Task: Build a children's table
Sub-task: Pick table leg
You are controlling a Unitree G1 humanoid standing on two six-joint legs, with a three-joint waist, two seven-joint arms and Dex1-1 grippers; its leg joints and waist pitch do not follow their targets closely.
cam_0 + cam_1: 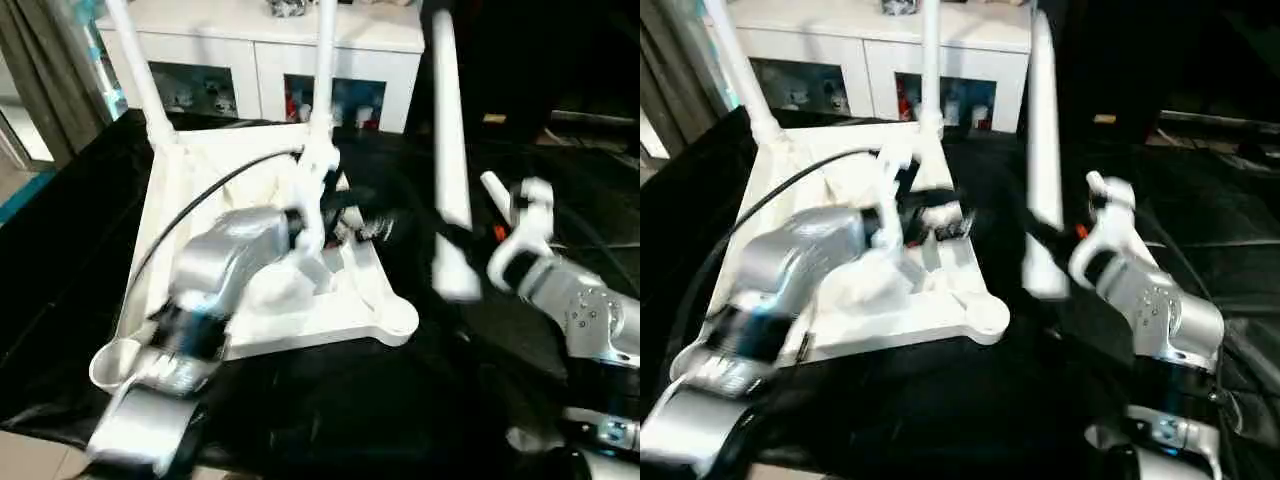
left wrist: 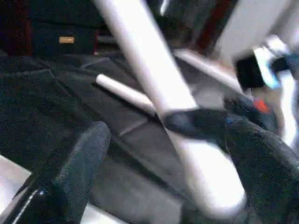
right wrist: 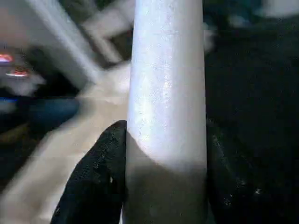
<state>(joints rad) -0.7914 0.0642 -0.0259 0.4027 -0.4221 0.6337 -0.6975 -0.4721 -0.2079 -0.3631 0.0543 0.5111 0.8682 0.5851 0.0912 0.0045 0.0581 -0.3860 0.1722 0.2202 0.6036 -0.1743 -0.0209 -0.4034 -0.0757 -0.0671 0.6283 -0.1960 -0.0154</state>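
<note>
The children's table top (image 1: 250,330) lies upside down on the black sheet, ribs up. Two white legs (image 1: 140,70) (image 1: 325,60) stand in its far corner sockets. My right gripper (image 1: 455,243) is shut on a third leg (image 1: 448,150) and holds it upright just right of the top. In the right wrist view the tube (image 3: 166,93) sits tight between both black fingers (image 3: 98,177). My left gripper (image 1: 362,220) reaches across the top toward that leg and is open. Its fingers (image 2: 79,163) stand wide apart but still short of the leg.
A fourth leg (image 2: 126,93) lies loose on the black-sheeted table (image 1: 400,400). A white cabinet with glass doors (image 1: 270,50) stands behind the table. A black cable (image 1: 190,210) arcs over the table top to my left arm.
</note>
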